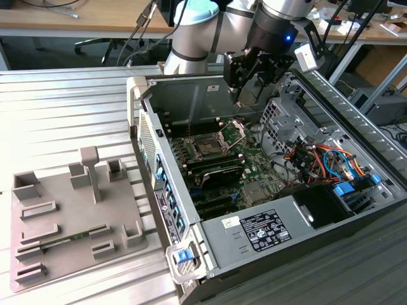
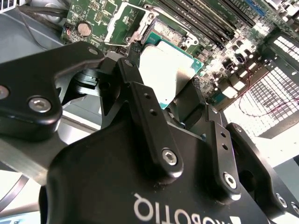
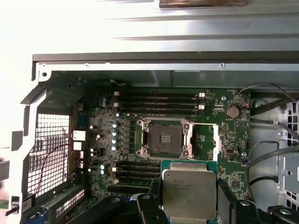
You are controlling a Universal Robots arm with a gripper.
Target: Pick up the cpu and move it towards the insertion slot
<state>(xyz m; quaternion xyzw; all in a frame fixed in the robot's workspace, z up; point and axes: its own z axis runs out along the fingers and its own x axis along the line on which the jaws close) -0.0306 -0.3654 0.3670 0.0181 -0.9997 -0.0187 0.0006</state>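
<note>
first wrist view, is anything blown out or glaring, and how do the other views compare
In the first wrist view the case wall is overexposed, while the cpu and insertion slot read clearly. In the second wrist view glare whitens the cpu. The exterior view is unevenly lit.

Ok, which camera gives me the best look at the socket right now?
The first wrist view: the socket sits open and unobstructed, frame and all, with the chip held in the end effector just short of it. The exterior view shows the socket small and at an angle. In the second wrist view the chip partly covers it.
</note>
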